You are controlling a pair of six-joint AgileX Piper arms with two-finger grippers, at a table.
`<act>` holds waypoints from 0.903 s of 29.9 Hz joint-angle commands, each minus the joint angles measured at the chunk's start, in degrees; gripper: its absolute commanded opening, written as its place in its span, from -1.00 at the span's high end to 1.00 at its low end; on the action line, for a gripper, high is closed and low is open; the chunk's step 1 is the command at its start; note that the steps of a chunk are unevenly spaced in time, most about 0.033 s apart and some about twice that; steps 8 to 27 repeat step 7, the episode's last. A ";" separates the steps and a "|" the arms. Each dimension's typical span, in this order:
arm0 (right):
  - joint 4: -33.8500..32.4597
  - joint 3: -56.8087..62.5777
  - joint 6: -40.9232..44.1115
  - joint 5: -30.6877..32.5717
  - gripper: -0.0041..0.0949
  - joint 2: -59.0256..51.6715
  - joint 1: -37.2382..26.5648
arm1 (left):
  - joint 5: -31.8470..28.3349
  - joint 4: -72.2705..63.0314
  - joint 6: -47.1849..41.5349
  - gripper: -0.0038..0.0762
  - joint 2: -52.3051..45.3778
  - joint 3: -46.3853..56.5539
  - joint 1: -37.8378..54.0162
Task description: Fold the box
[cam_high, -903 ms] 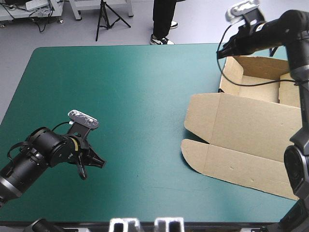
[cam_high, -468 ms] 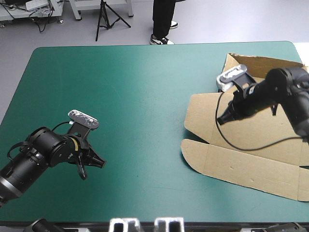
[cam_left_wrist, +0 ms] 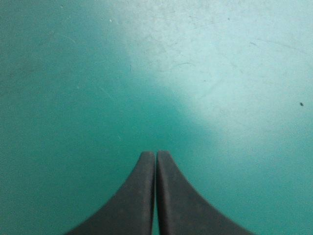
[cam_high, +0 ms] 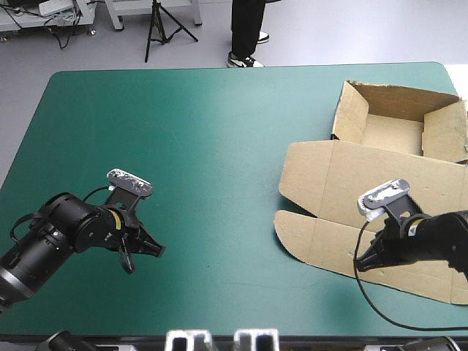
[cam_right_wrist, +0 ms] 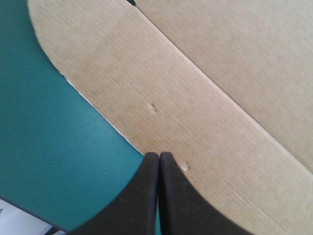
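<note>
Since earlier, the right gripper (cam_high: 359, 266) has swung from the tray's far wall down to the lid's front flap, lower right. The box (cam_high: 380, 183) (right side, lid flat) seems light and stiff; pinch that flap's edge. It and the left gripper (cam_high: 156, 248) are both closed, empty.

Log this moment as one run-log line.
box: open tray, lid flat | right gripper: shut, over lid's near flap | left gripper: shut, over bare cover
</note>
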 commanded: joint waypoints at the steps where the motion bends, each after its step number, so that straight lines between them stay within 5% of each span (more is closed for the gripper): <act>1: -5.27 0.80 4.83 -1.89 0.95 -1.86 -0.16 | -1.55 -0.94 -0.07 0.92 -1.02 -1.49 -0.01; 27: -5.93 1.18 5.47 -1.81 0.95 -1.95 -0.16 | -1.55 -0.64 -0.07 0.92 -1.02 -1.49 -0.01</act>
